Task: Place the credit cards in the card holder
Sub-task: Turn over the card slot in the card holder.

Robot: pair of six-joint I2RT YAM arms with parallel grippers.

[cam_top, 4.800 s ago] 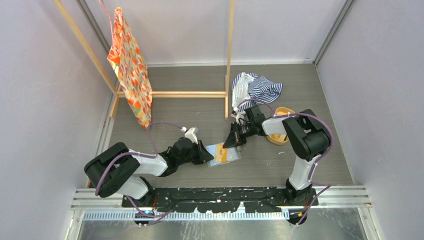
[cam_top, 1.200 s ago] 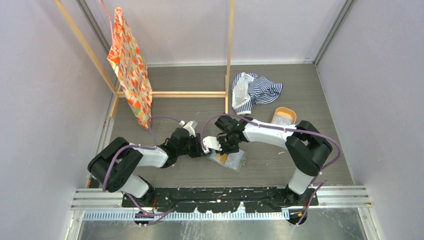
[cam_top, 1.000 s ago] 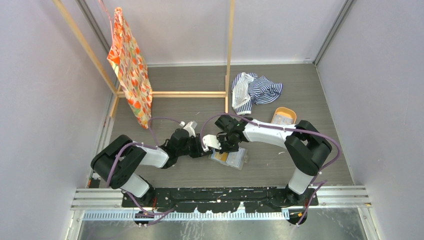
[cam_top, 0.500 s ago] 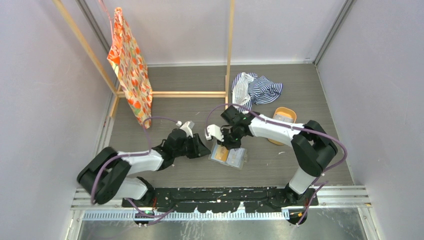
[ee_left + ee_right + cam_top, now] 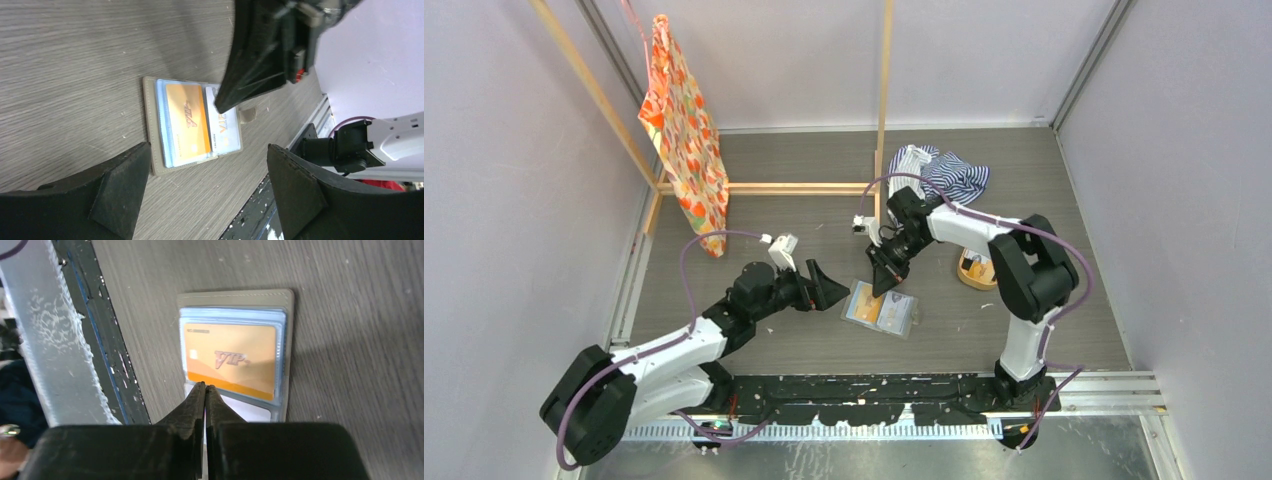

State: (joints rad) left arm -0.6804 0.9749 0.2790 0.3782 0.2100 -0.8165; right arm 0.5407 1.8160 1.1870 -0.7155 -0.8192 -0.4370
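The card holder [image 5: 881,310] lies open and flat on the table, grey-taupe with clear sleeves. An orange credit card [image 5: 187,118] and a white credit card [image 5: 223,126] sit in its sleeves, and both also show in the right wrist view: the orange card [image 5: 230,360] and the white card [image 5: 250,413]. My left gripper [image 5: 829,290] stands open just left of the holder with nothing between its fingers [image 5: 120,185]. My right gripper [image 5: 884,278] is shut, empty, its tip hovering over the holder's far edge [image 5: 205,386].
An orange-tan tray [image 5: 977,272] sits right of the holder, partly behind my right arm. A striped cloth [image 5: 939,175] lies at the back. A patterned bag [image 5: 684,130] hangs on a wooden frame [image 5: 882,120] at the back left.
My left gripper has opened wide and drawn back to the left of the holder. My right gripper has stayed over the holder, still shut.
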